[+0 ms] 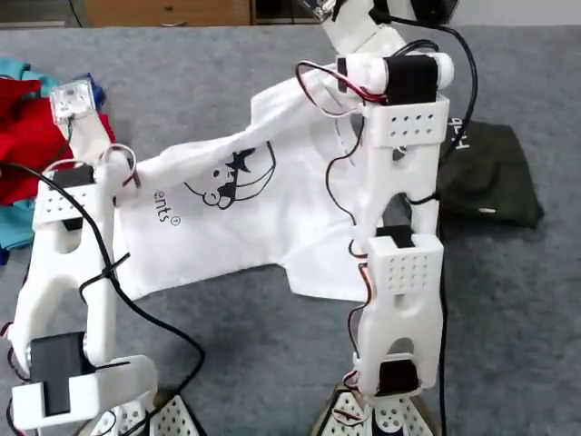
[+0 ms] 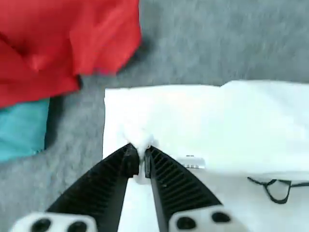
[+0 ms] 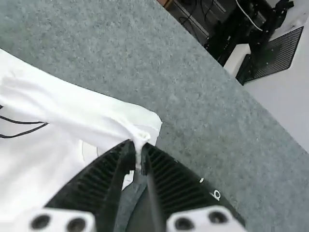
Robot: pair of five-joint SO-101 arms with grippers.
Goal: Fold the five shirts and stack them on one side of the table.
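White shirt (image 1: pixel 272 227), black print (image 1: pixel 227 182) — red shirt (image 2: pixel 63 38), teal shirt (image 2: pixel 21 128).

The table (image 1: pixel 526 73) is covered in grey felt. Wooden furniture (image 1: pixel 172 11) is seen beyond its far edge, and black stands (image 3: pixel 246 24) with cables are set on a pale floor (image 3: pixel 289 96).

White printed shirt (image 1: pixel 263 218) on grey table (image 1: pixel 227 363) (dark shirt (image 1: pixel 490 177) just beside)

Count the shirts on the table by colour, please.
white shirt: 1
red shirt: 1
teal shirt: 1
black shirt: 1
blue shirt: 1
total: 5 that I can tell apart; the red and teal heap may hide more.
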